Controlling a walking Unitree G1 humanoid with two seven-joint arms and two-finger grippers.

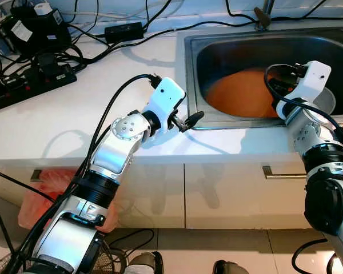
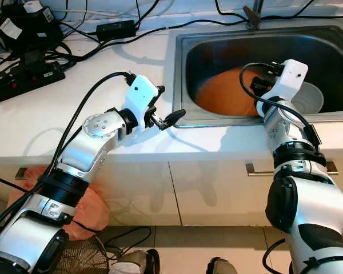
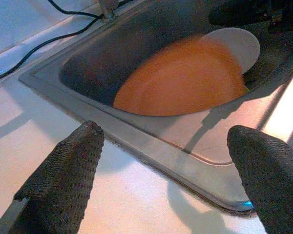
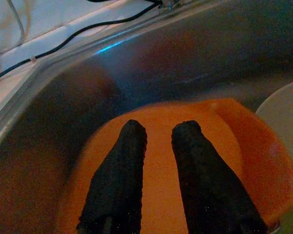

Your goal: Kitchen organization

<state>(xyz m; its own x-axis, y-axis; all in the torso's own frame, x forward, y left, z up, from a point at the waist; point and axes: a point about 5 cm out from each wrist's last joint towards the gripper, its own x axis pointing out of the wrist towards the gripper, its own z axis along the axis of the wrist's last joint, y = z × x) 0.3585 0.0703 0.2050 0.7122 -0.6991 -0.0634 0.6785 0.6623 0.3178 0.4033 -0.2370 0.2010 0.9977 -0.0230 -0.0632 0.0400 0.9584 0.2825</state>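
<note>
A steel sink [image 1: 190,68] is set into the white counter [image 1: 74,114]. In it a large orange bowl [image 1: 240,94] lies tilted, and a white bowl [image 1: 327,100] sits at its right side. My left gripper [image 3: 165,129] is open and holds nothing. It hovers over the counter just outside the sink's front left corner and points at the orange bowl [image 3: 185,78]. My right gripper [image 4: 161,126] reaches down into the sink, close above the inside of the orange bowl [image 4: 244,156]. Its fingers [image 4: 122,170] lie close together with nothing between them. The white bowl [image 4: 283,117] is beside it.
Power strips [image 1: 28,85], a black adapter [image 1: 123,29] and several cables crowd the back left of the counter. The faucet base [image 1: 263,17] stands behind the sink. Below are cabinet doors with a handle [image 1: 283,173], a red plastic bag [image 1: 37,194] and a wire mesh bin.
</note>
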